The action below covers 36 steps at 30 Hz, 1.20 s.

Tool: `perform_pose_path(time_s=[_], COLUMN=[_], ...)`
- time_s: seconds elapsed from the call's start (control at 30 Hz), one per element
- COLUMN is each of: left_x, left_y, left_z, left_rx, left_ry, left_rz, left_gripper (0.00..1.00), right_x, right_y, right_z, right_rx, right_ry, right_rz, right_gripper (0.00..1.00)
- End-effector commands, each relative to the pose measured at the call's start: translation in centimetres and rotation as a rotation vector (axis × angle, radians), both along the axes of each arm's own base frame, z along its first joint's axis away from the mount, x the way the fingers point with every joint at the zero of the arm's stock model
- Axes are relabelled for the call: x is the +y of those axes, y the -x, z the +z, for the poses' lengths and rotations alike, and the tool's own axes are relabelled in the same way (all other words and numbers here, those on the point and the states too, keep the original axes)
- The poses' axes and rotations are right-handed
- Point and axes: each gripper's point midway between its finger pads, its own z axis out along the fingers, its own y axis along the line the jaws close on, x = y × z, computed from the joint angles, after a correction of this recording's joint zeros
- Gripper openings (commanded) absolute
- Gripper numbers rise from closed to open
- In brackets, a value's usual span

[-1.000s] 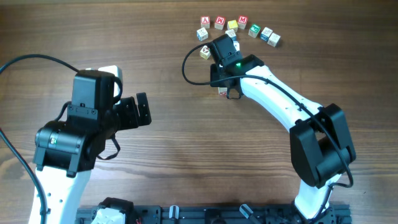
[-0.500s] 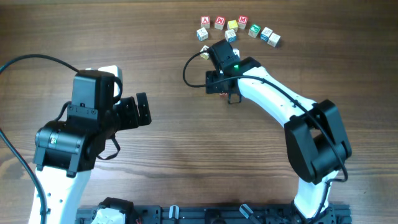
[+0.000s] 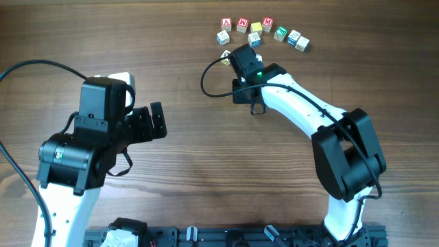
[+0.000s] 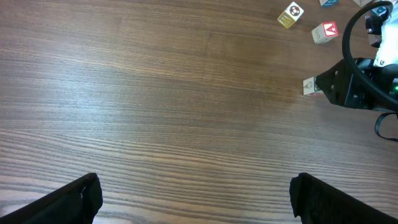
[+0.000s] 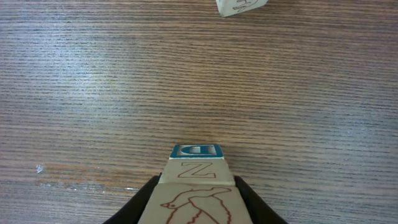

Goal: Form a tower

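Observation:
In the right wrist view the tower [image 5: 196, 186] fills the space between my fingers: a pale cube with a red bird outline and a red Z, and a blue D face [image 5: 196, 150] at its far end on the table. My right gripper [image 5: 196, 205] is shut on the pale cube, with one finger [image 5: 140, 208] pressed on each side. From overhead, the right gripper [image 3: 241, 92] hides the tower. A pale cube edge [image 4: 309, 86] shows beside it in the left wrist view. My left gripper [image 3: 149, 123] is open and holds nothing, far to the left.
Several loose letter cubes [image 3: 267, 23] lie in a row at the back of the table, with one more [image 3: 226, 57] just left of the right wrist. A pale cube [image 5: 242, 6] lies ahead of the right gripper. Its black cable [image 3: 206, 79] loops to the left.
My right gripper has shifted slightly left and toward the front, and its fingers have closed onto the pale cube. The left arm has not moved.

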Motion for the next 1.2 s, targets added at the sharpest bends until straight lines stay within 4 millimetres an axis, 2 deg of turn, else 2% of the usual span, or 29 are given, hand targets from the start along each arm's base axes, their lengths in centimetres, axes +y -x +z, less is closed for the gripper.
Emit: perform_pose_path(time_s=[0.0, 0.13, 0.2, 0.23, 0.3, 0.5, 0.6, 0.7, 0.8, 0.87, 0.93, 0.97, 1.03, 1.17], left_x=[0.2, 0.2, 0.2, 0.2, 0.2, 0.2, 0.2, 0.2, 0.2, 0.2, 0.2, 0.2, 0.2, 0.2], left_y=[0.0, 0.0, 0.0, 0.0, 0.0, 0.0, 0.0, 0.0, 0.0, 0.0, 0.0, 0.0, 0.0, 0.0], left_z=[-0.2, -0.2, -0.2, -0.2, -0.2, -0.2, -0.2, -0.2, -0.2, -0.2, -0.2, -0.2, -0.2, -0.2], left_rx=[0.004, 0.004, 0.004, 0.004, 0.004, 0.004, 0.004, 0.004, 0.004, 0.004, 0.004, 0.004, 0.004, 0.004], left_ry=[-0.007, -0.007, -0.007, -0.007, -0.007, -0.007, -0.007, -0.007, -0.007, -0.007, -0.007, -0.007, -0.007, -0.007], left_rz=[0.014, 0.014, 0.014, 0.014, 0.014, 0.014, 0.014, 0.014, 0.014, 0.014, 0.014, 0.014, 0.014, 0.014], left_gripper=[1.0, 1.0, 1.0, 1.0, 1.0, 1.0, 1.0, 1.0, 1.0, 1.0, 1.0, 1.0, 1.0, 1.0], right_x=[-0.1, -0.1, 0.0, 0.0, 0.0, 0.0, 0.3, 0.6, 0.9, 0.7, 0.2, -0.1, -0.4, -0.6], right_y=[0.3, 0.3, 0.3, 0.3, 0.3, 0.1, -0.2, -0.7, -1.0, -0.7, -0.3, -0.1, 0.2, 0.4], right_z=[-1.0, -1.0, -1.0, -1.0, -1.0, -1.0, -0.5, 2.2, 7.0, 11.4, 14.1, 14.8, 14.4, 11.0], right_rx=[0.024, 0.024, 0.022, 0.022, 0.022, 0.016, 0.005, -0.014, -0.081, -0.165, -0.219, -0.229, -0.21, -0.134], right_ry=[0.003, 0.009, 0.009, 0.009, 0.009, 0.006, -0.001, -0.015, -0.059, -0.097, -0.105, -0.105, -0.095, -0.056], right_rz=[0.005, 0.025, 0.025, 0.024, 0.025, 0.026, 0.026, 0.027, 0.03, 0.045, 0.058, 0.054, 0.05, 0.049], right_gripper=[0.34, 0.31, 0.42, 0.56, 0.7, 0.76, 1.0, 1.0, 1.0, 1.0, 1.0, 1.0, 1.0, 1.0])
